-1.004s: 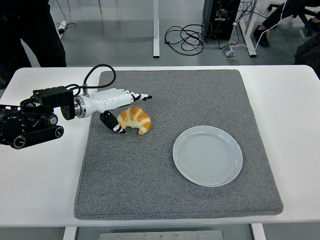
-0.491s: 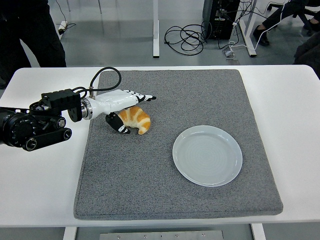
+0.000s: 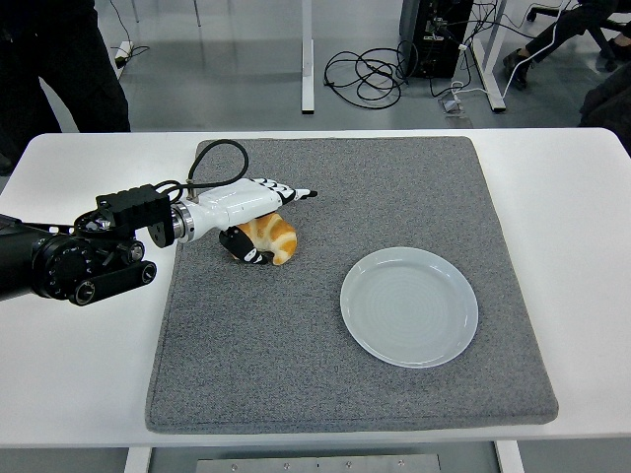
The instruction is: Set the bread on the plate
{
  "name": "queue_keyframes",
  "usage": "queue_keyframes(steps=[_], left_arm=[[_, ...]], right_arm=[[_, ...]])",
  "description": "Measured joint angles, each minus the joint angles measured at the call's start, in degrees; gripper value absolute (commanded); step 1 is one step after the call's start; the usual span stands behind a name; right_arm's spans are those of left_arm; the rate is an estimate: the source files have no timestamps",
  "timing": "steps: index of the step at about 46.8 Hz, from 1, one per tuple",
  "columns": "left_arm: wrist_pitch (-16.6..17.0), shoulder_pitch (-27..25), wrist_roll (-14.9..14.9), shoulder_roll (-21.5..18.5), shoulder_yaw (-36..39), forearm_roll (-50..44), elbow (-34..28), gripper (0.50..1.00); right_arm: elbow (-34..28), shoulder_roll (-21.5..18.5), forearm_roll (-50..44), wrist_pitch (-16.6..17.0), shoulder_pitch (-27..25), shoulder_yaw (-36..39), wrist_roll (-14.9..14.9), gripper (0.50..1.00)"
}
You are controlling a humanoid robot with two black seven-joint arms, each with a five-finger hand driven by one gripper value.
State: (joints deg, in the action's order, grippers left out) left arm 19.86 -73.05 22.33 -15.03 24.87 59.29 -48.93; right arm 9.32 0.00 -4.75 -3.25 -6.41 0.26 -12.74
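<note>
Fingers (image 3: 286,191): left hand (image 3: 254,219), extended over the croissant's far side, thumb under its near side, bracketing it; grip not evidently closed.
Croissant (image 3: 273,236): on grey mat (image 3: 296,365), toward the far-left corner. Likely light, soft, flaky (crushable); take across the thick middle.
Plate (image 3: 409,306): empty, near the mat's right edge.

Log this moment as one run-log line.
left hand: open around croissant | croissant: on grey mat | plate: empty | right arm: out of view
</note>
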Motion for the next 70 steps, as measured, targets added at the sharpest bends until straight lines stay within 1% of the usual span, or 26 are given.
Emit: queue_keyframes(steps=[12, 15, 19, 22, 24, 25, 26, 27, 28, 29, 31, 32, 44, 49, 56, 70], left_arm=[[0.0, -0.2, 0.3, 0.1, -0.1, -0.1, 0.6, 0.968], [0.2, 0.0, 0.3, 0.4, -0.1, -0.1, 1.0, 0.957], [0.3, 0.7, 0.4, 0.8, -0.1, -0.1, 1.6, 0.925], [0.3, 0.9, 0.4, 0.9, -0.1, -0.1, 1.7, 0.880], [0.3, 1.1, 0.4, 0.9, 0.0, -0.1, 1.7, 0.868], [0.3, 1.2, 0.4, 0.9, 0.0, -0.1, 1.7, 0.853], [0.3, 1.3, 0.4, 0.9, 0.0, -0.1, 1.7, 0.819], [0.3, 1.3, 0.4, 0.9, 0.0, -0.1, 1.7, 0.774], [0.3, 1.3, 0.4, 0.9, 0.0, -0.1, 1.7, 0.726], [0.3, 1.3, 0.4, 0.9, 0.0, -0.1, 1.7, 0.667], [0.3, 1.4, 0.4, 0.9, 0.0, -0.1, 1.7, 0.511], [0.3, 1.4, 0.4, 0.9, 0.0, -0.1, 1.7, 0.500], [0.2, 0.9, 0.4, 0.9, 0.2, 0.0, 1.7, 0.500], [0.2, 0.8, 1.1, 0.9, 1.1, 0.1, 1.7, 0.500], [0.2, 0.3, 1.1, 0.9, 1.3, 0.0, 1.7, 0.500], [0.1, -3.7, 1.2, 0.7, 1.3, 0.0, 1.7, 0.500]], right_arm=[[0.0, 0.0, 0.0, 0.0, 0.0, 0.0, 0.0, 1.000], [0.0, 0.0, 0.0, 0.0, 0.0, 0.0, 0.0, 1.000], [0.0, 0.0, 0.0, 0.0, 0.0, 0.0, 0.0, 1.000], [0.0, 0.0, 0.0, 0.0, 0.0, 0.0, 0.0, 1.000], [0.0, 0.0, 0.0, 0.0, 0.0, 0.0, 0.0, 1.000], [0.0, 0.0, 0.0, 0.0, 0.0, 0.0, 0.0, 1.000], [0.0, 0.0, 0.0, 0.0, 0.0, 0.0, 0.0, 1.000], [0.0, 0.0, 0.0, 0.0, 0.0, 0.0, 0.0, 1.000], [0.0, 0.0, 0.0, 0.0, 0.0, 0.0, 0.0, 1.000], [0.0, 0.0, 0.0, 0.0, 0.0, 0.0, 0.0, 1.000], [0.0, 0.0, 0.0, 0.0, 0.0, 0.0, 0.0, 1.000], [0.0, 0.0, 0.0, 0.0, 0.0, 0.0, 0.0, 1.000], [0.0, 0.0, 0.0, 0.0, 0.0, 0.0, 0.0, 1.000], [0.0, 0.0, 0.0, 0.0, 0.0, 0.0, 0.0, 1.000], [0.0, 0.0, 0.0, 0.0, 0.0, 0.0, 0.0, 1.000], [0.0, 0.0, 0.0, 0.0, 0.0, 0.0, 0.0, 1.000]])
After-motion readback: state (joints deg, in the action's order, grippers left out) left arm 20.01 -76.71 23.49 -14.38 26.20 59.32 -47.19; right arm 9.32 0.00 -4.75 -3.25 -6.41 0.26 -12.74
